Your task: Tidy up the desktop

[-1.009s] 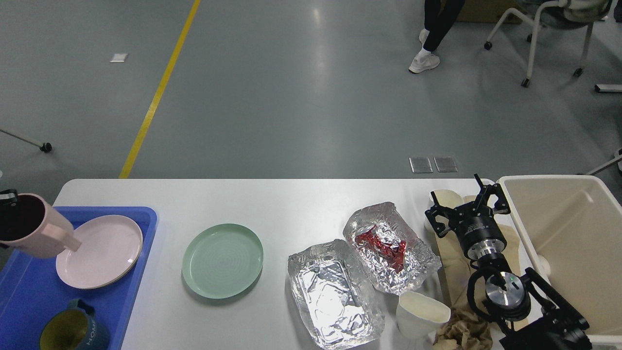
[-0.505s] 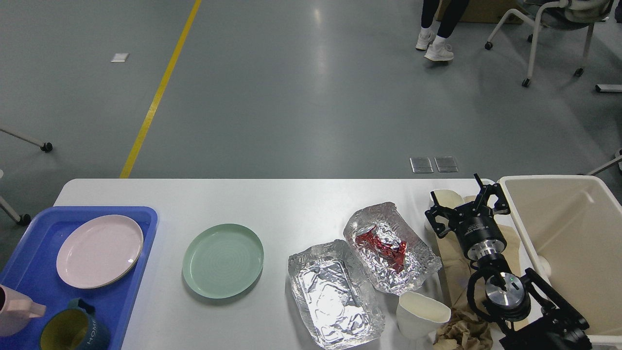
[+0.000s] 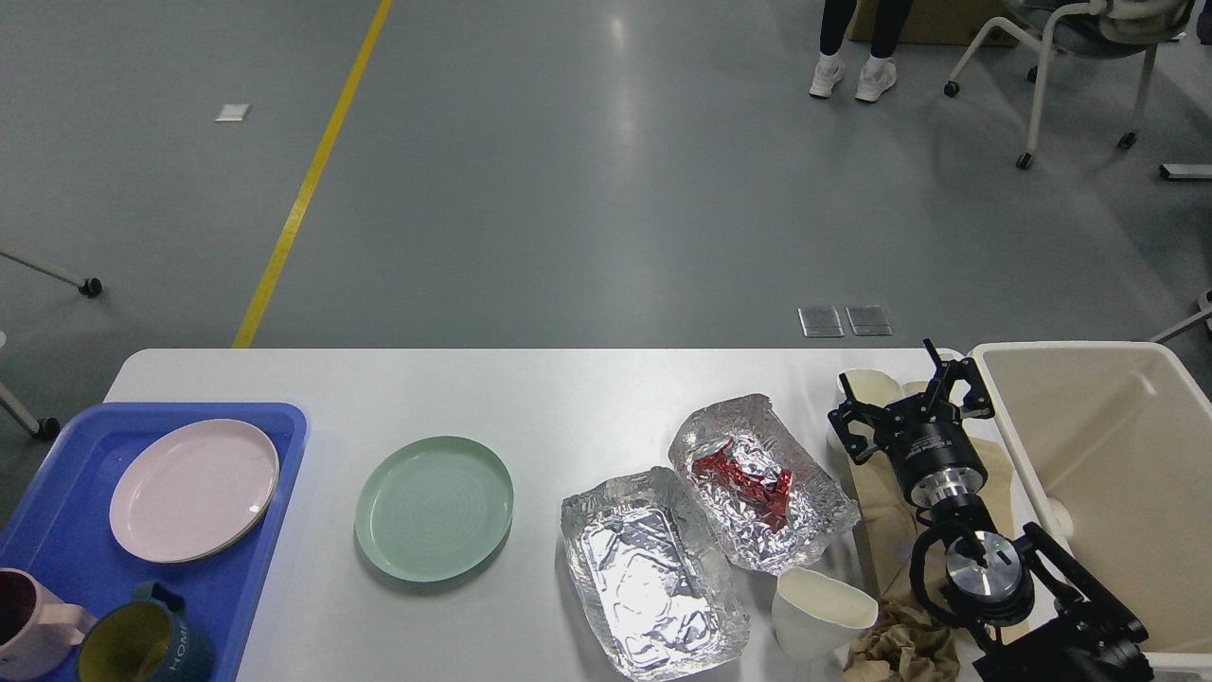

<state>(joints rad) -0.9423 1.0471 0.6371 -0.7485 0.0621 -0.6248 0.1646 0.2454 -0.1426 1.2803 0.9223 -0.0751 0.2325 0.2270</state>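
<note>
The white desktop carries a green plate, two crumpled foil trays, the farther one holding a red wrapper, and a white paper cup. At the far left, a blue tray holds a pink plate, a pink mug and a dark blue mug. My right gripper stands open above flat brown paper, beside a second paper cup, with nothing between its fingers. The left gripper is out of view.
A cream bin sits at the right end of the desktop, just right of my right arm. Crumpled brown paper lies at the front edge by the paper cup. A person's feet and a wheeled chair are on the floor far behind.
The pink mug came down from above the tray's left side and now stands in the tray's front left corner. The left gripper that was by it is gone from view. The right arm has not moved.
</note>
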